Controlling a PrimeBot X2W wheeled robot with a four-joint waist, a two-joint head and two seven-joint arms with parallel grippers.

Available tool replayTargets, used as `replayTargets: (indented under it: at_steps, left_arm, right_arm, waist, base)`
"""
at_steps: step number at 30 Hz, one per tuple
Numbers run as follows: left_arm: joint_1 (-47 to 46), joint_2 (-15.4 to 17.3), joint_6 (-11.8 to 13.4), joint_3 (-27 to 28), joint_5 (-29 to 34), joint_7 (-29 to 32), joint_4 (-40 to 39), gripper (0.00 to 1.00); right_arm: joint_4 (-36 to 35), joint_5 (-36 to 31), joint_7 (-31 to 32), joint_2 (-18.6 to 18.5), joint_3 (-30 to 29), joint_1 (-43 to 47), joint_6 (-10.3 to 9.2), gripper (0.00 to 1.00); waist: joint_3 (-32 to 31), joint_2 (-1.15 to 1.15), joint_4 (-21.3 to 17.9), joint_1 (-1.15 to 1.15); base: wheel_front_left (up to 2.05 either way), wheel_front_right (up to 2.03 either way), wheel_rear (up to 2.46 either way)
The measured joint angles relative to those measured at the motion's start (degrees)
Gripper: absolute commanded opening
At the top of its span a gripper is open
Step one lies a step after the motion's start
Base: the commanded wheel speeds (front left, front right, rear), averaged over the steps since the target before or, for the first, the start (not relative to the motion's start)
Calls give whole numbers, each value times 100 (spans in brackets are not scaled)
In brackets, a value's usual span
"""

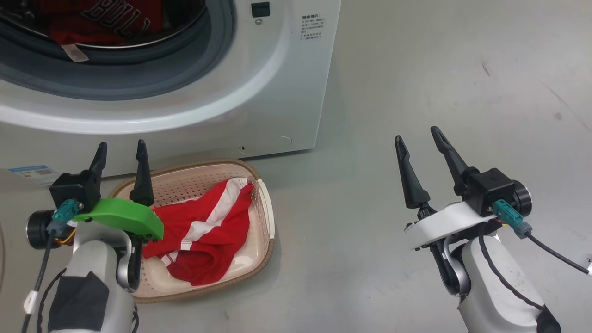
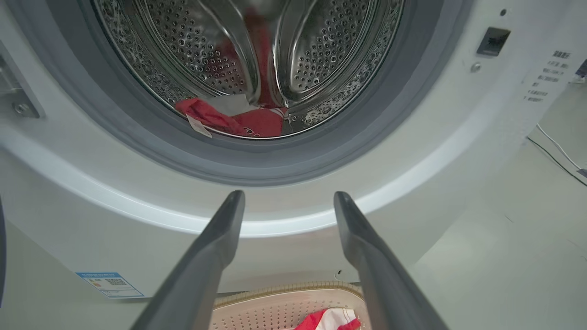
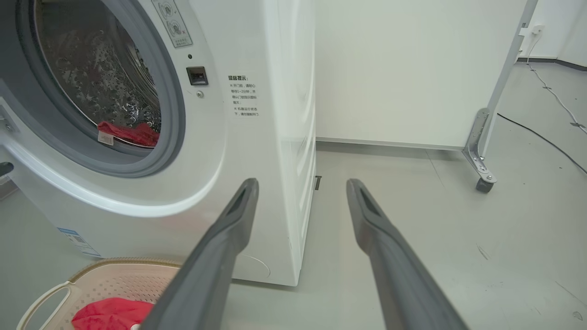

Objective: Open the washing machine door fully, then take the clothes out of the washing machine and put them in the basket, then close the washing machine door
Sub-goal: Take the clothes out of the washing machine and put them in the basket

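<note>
Looking down from the head, you find your left gripper point(image 1: 121, 144) hanging over the left end of the basket point(image 1: 264, 222), its two fingers spread wide with nothing between them. Your right gripper point(image 1: 416, 134) sits well apart to the right above the floor point(image 1: 416, 69), fingers likewise splayed and empty. The basket rests on the floor just before the washing machine point(image 1: 277, 92), and the red shorts point(image 1: 203, 240) with white stripes lie crumpled inside it. Through the left wrist camera you see the red jersey point(image 2: 257, 123) at the bottom of the steel drum point(image 2: 321, 55), its white tag point(image 2: 198, 126) draped over the drum's lip toward the grey gasket point(image 2: 257, 160).
</note>
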Motion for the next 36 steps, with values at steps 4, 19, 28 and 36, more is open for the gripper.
replayTargets:
  at_steps: [4, 19, 28, 36]
  left_arm:
    - [209, -1, 0, 13, 145, -3, -391, 100]
    - [1511, 3, 240, 45, 450, -4, -1151, 100]
    - [2085, 1, 308, 2, 459, -3, -1404, 100]
    - [2475, -4, 366, -10, 458, -3, -1675, 100]
  right_arm:
    - [44, 0, 0, 1, 4, 122, 33, 100]
    - [177, 37, 0, 8, -32, 677, 91, 100]
    - [204, 45, 1, 11, -66, 881, 91, 100]
    - [191, 60, 1, 16, -73, 1048, 91, 100]
  waist:
    - [-238, 0, 66, 0]
    - [-1087, 0, 136, 0]
    - [-1399, 0, 130, 0]
    - [-1563, 0, 99, 0]
  base:
    - [0, 0, 0]
    - [0, 0, 0]
    - [0, 0, 0]
    - [0, 0, 0]
